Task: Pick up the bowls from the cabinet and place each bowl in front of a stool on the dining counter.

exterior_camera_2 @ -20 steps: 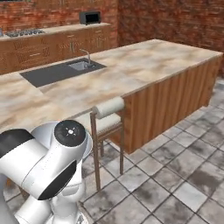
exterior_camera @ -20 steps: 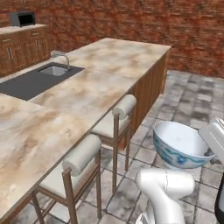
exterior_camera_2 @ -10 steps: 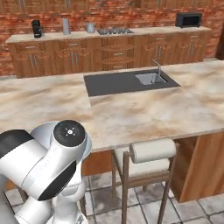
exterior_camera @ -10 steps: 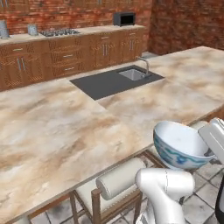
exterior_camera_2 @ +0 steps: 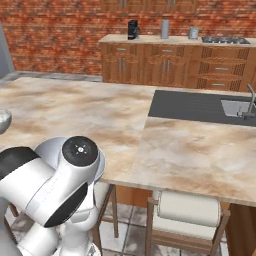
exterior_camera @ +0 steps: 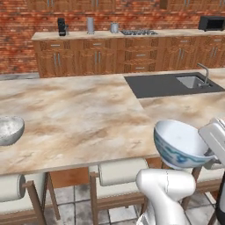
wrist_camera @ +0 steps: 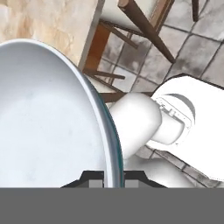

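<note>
Two bowls are showing at this moment: the speckled grey bowl (exterior_camera: 9, 130) is already sitting on the dining worktop (exterior_camera: 83, 118) near its front edge, above a stool (exterior_camera: 13, 193), while the blue-patterned bowl (exterior_camera: 181, 145) is hanging in the air just off the worktop's edge, carried at the arm's end. Over the last second the whole scene has been swinging across both base views, which is the base driving round the worktop and not the things moving; the robot is now facing the long side squarely, with another stool (exterior_camera: 123, 176) right below the edge in front of it. That is suggesting the drive is ending and the second placement is coming up, with the task seemingly more than half done. The claw (wrist_camera: 113, 177) is gripping the blue-patterned bowl by its rim, one dark fingertip (wrist_camera: 92, 176) sitting inside the wall and the other outside, closed down to the thickness of the rim. The bowl is tilting somewhat in the grip, so lowering it onto the worktop in front of a free stool is probably calling for levelling it first.
</note>
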